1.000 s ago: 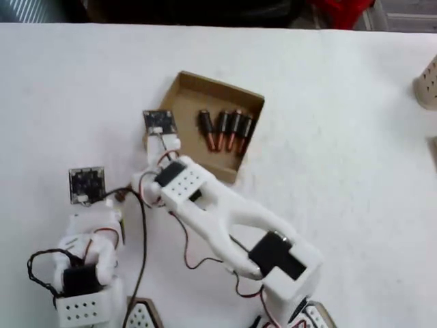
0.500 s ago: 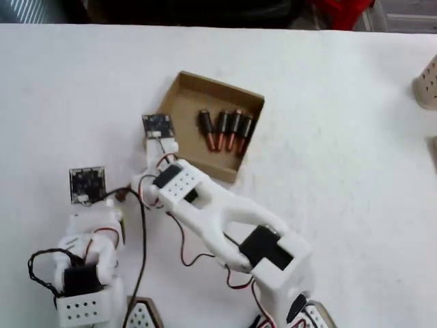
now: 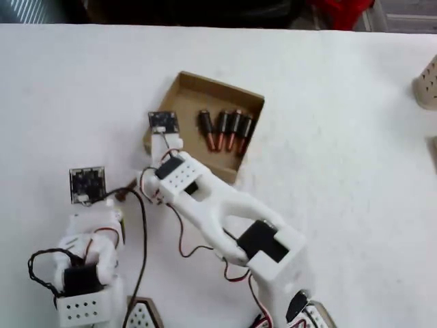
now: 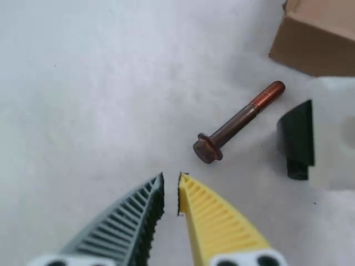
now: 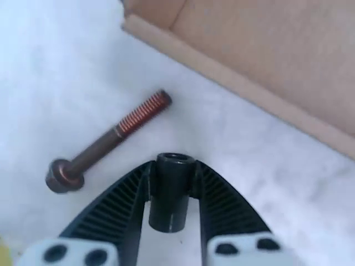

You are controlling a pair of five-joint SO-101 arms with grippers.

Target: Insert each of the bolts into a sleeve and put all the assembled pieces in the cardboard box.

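A copper-coloured bolt [image 4: 238, 122] lies on the white table, close to a corner of the cardboard box [image 4: 319, 41]. My right gripper [image 5: 172, 166] is shut on a black sleeve [image 5: 169, 194], held just beside the bolt [image 5: 105, 144] and short of the box wall [image 5: 233, 77]. In the high view the right arm [image 3: 205, 198] stretches to the box's near left corner. The box [image 3: 184, 92] holds several assembled pieces [image 3: 225, 130] in a row. My left gripper [image 4: 169, 185] hovers near the bolt's head, slightly open, with nothing in it.
A beige perforated object [image 3: 427, 82] stands at the table's right edge. The left arm's base [image 3: 82, 280] sits at the front left, with wires trailing between the two arms. White table stretches wide around the box.
The right arm's wrist has shifted slightly toward the box, and its elbow has drawn left and back. The left arm has kept still.
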